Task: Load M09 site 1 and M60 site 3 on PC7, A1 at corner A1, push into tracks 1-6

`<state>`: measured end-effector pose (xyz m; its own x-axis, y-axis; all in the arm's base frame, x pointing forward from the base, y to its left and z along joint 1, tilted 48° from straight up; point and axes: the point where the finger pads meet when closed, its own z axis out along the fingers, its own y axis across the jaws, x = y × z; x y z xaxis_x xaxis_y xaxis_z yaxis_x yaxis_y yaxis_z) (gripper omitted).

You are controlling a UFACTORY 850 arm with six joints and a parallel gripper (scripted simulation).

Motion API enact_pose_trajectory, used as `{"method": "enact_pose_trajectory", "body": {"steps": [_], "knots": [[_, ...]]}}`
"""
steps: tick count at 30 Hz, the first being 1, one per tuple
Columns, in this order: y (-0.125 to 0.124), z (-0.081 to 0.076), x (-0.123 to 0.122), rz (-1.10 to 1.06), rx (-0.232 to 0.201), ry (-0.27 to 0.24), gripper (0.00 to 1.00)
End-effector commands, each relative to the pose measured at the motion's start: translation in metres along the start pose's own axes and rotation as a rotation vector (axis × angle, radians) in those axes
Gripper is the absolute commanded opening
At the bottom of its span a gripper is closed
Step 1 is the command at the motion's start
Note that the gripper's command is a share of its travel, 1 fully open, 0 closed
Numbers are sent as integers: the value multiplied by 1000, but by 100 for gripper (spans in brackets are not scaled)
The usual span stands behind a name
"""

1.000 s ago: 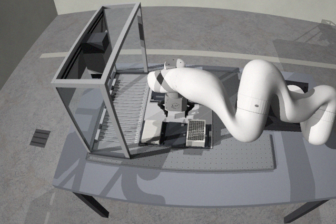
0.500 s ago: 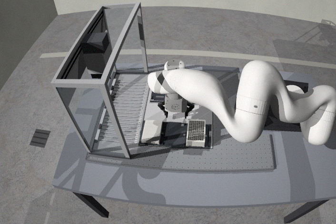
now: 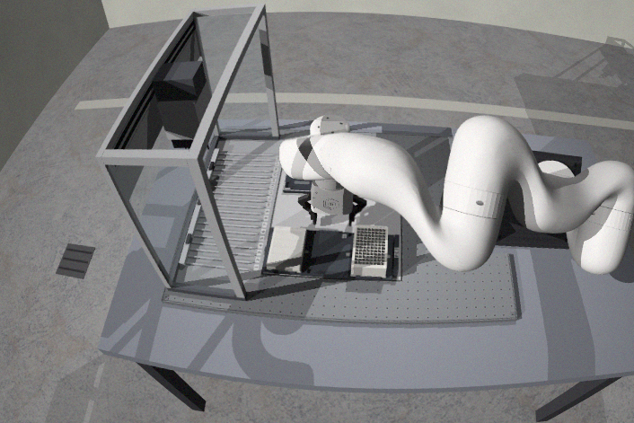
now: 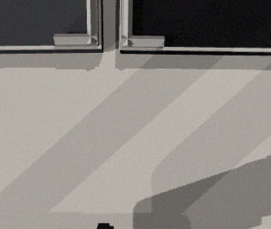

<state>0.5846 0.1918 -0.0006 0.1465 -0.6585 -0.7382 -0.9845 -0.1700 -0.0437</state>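
Note:
The plate carrier PC7 [image 3: 332,254] lies on the apron in front of the rails [image 3: 241,203], near the table's front. A white deep-well block, M09 [image 3: 369,250], sits on the carrier's right-hand site. The middle site looks dark and empty. The left end [image 3: 284,249] is pale; I cannot tell whether a plate lies there. My gripper [image 3: 332,215] is open and empty, pointing down over the apron just behind the carrier. In the wrist view, two dark recessed frames [image 4: 39,22] [image 4: 208,23] with pale corner locators sit at the top edge, above the bare apron [image 4: 113,139].
The glass-walled instrument enclosure [image 3: 189,152] stands at the left over the rails. A dark nest frame [image 3: 296,185] shows partly behind the wrist; the arm hides the rest of the row. A perforated baseplate [image 3: 435,295] lies in front of the carrier.

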Motion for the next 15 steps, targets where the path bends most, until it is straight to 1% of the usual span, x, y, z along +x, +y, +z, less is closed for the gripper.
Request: {"method": "enact_pose_trajectory", "body": {"steps": [1,15], "knots": [[-1,2,0,-1,2,0,100],[-1,5,0,-1,2,0,100]]}}
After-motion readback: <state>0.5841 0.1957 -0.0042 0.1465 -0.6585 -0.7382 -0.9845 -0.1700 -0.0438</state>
